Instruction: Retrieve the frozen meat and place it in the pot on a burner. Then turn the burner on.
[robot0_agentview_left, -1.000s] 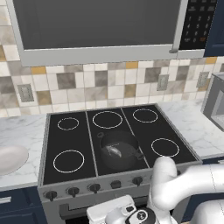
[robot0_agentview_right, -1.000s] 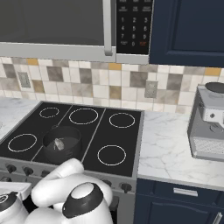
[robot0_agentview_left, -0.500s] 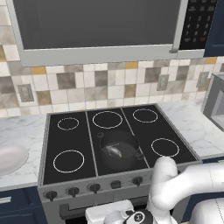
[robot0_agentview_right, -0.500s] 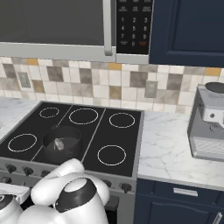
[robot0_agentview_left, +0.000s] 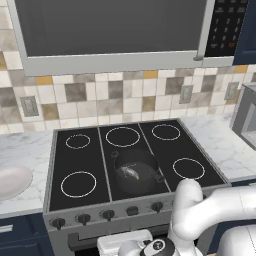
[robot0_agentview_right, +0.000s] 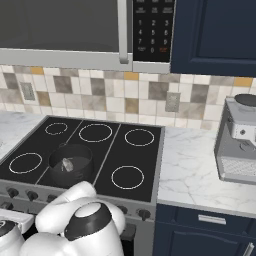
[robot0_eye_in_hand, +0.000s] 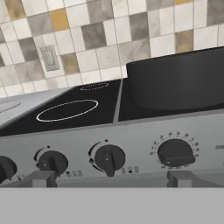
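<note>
Facing the stove's front panel, the gripper (robot0_eye_in_hand: 109, 178) is being held with its two dark fingertips (robot0_eye_in_hand: 41, 178) spread wide and empty, a middle knob (robot0_eye_in_hand: 109, 159) lying just ahead between them and a larger dial (robot0_eye_in_hand: 176, 152) ahead to the right. A wrong burner is being risked here, since several similar knobs sit side by side and which one serves the ring under the pot cannot be told. Farther ahead and to the right, the pot (robot0_eye_in_hand: 175, 83) is being seen on the cooktop with the frozen meat (robot0_agentview_left: 130, 173) lying inside it.
</note>
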